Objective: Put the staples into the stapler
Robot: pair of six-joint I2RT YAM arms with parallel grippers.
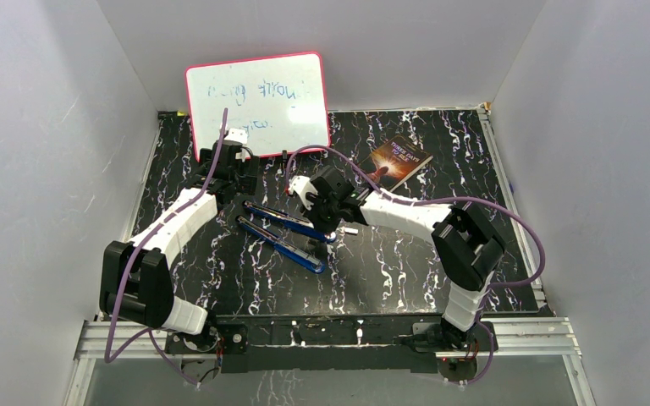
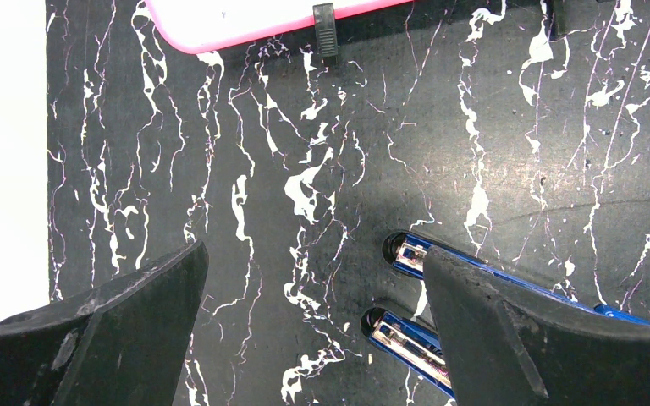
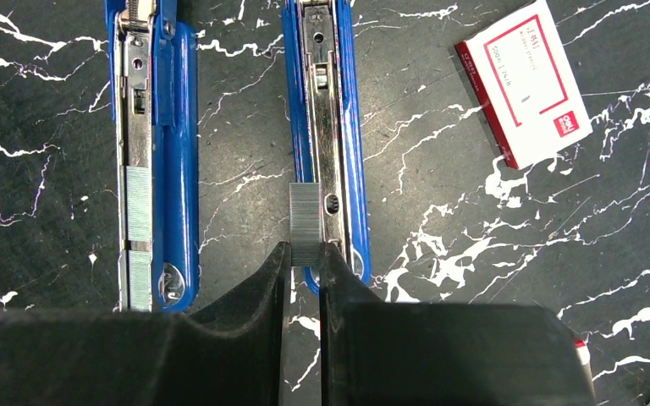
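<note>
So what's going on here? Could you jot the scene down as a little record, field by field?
staplers: two, blue, swung open, both flat on the black marbled table
right end effector: shut on a staple strip, held at the edge of one stapler's metal rail
left end effector: open, above the staplers' ends, holding nothing
second strip: looks seated in the other stapler's channel
staple box: white, red label, beside the staplers

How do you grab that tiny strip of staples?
Pinch the staples across their long flat sides at the near end, from above, as the right gripper does; the strip is narrow, and this leaves its far end free for the stapler.
</note>
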